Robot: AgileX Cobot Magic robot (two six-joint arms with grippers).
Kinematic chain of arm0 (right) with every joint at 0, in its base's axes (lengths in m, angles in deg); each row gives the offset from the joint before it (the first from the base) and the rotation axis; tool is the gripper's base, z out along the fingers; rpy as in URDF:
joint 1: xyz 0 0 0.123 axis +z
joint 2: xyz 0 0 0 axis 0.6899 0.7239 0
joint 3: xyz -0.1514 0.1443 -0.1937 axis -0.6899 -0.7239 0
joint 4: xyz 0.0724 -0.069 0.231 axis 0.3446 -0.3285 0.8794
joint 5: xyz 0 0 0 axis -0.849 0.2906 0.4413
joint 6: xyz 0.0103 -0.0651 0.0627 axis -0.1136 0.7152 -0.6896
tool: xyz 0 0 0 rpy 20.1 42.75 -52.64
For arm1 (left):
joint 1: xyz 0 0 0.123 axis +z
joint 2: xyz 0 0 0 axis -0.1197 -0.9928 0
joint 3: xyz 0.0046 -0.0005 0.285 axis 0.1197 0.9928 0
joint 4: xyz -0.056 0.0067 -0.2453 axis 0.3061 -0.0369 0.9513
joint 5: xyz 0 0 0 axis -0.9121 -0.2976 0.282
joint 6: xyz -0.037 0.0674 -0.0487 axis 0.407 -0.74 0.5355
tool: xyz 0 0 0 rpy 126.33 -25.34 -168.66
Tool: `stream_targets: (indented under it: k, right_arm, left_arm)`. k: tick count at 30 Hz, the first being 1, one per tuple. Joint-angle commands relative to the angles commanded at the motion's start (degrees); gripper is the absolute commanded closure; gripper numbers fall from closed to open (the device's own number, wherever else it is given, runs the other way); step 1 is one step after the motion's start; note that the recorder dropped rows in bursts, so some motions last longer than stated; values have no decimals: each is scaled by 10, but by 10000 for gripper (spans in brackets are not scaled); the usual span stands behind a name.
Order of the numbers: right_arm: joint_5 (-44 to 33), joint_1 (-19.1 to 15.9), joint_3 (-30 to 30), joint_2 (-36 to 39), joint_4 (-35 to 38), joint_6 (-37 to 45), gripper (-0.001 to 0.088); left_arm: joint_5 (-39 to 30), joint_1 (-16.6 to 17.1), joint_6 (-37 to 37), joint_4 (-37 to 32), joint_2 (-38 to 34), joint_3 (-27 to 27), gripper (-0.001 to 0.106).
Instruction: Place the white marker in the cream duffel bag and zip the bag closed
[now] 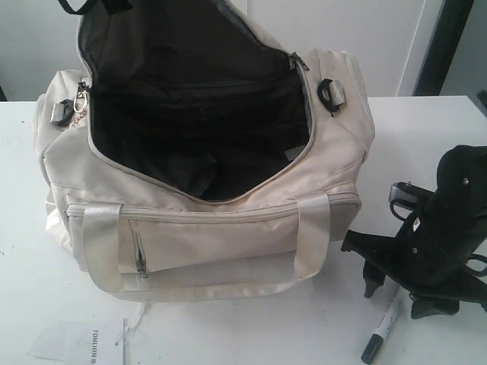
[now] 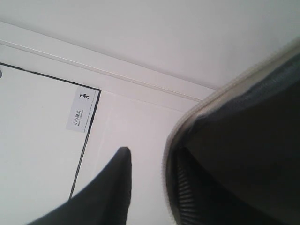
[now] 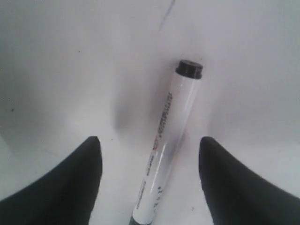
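Lab-like room: white table (image 1: 426,122), plain white walls (image 1: 342,38), small posted sign (image 2: 82,110).

A white table (image 1: 426,137) fills the scene. A white paper tag (image 1: 80,341) with dark printed letters lies flat on the table. A pale wall (image 1: 365,38) stands behind the table.

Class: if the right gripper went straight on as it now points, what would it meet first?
Probably the white marker, lying on the table between the open jaws of the right gripper; depth is hard to judge.
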State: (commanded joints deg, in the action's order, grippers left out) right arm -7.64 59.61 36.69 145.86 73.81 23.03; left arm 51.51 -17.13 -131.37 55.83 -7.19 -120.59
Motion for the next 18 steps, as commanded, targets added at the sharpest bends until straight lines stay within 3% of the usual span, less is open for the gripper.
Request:
stream_targets:
  k: [4,8,13,15,16,17,18]
  right_arm:
    - [9,0,0,4,-1,0,305]
    - [19,0,0,5,-2,0,399]
    - [28,0,0,27,-3,1,412]
    - [22,0,0,36,-3,2,516]
    - [21,0,0,38,-3,10,706]
    - [21,0,0,38,-3,21,831]
    - [30,0,0,36,-3,36,868]
  left_arm:
    - [0,0,0,0,0,0,682]
    - [0,0,0,0,0,0,682]
    - [0,0,0,0,0,0,682]
    - [0,0,0,0,0,0,682]
    - [0,0,0,0,0,0,682]
    - [0,0,0,0,0,0,682]
    - [0,0,0,0,0,0,682]
